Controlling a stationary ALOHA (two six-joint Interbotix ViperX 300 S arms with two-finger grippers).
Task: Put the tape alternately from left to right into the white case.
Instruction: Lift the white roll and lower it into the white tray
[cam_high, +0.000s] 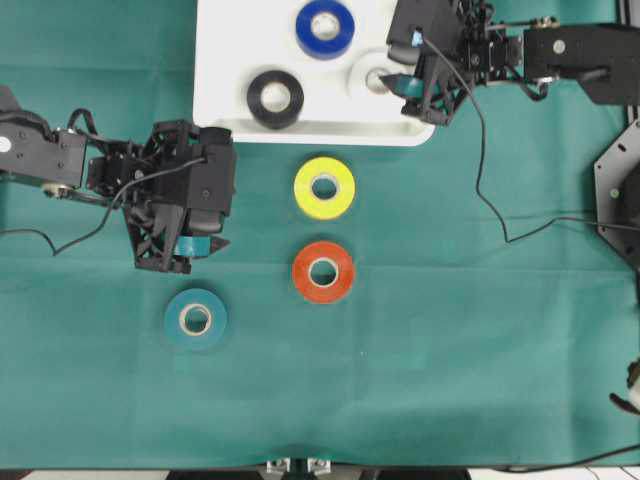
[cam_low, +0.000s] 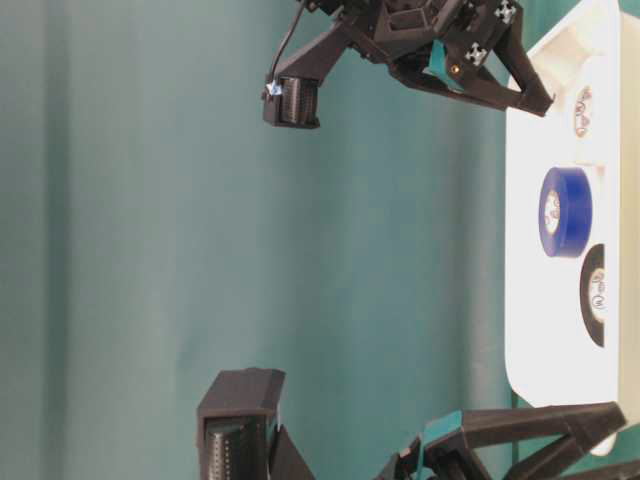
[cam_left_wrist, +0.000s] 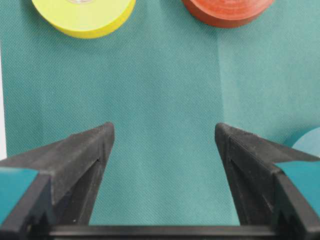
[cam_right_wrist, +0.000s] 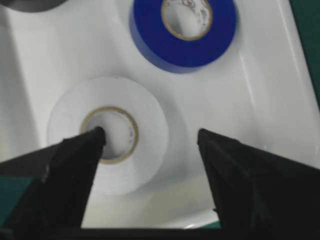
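Seeing our right tool spread wide over the white tape in the white case, we judge it released; our left tool hovers half-open, empty.

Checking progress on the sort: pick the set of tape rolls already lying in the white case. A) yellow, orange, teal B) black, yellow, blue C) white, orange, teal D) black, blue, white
D: the black roll, blue roll and white roll lie inside the white case; the others sit on the green cloth.
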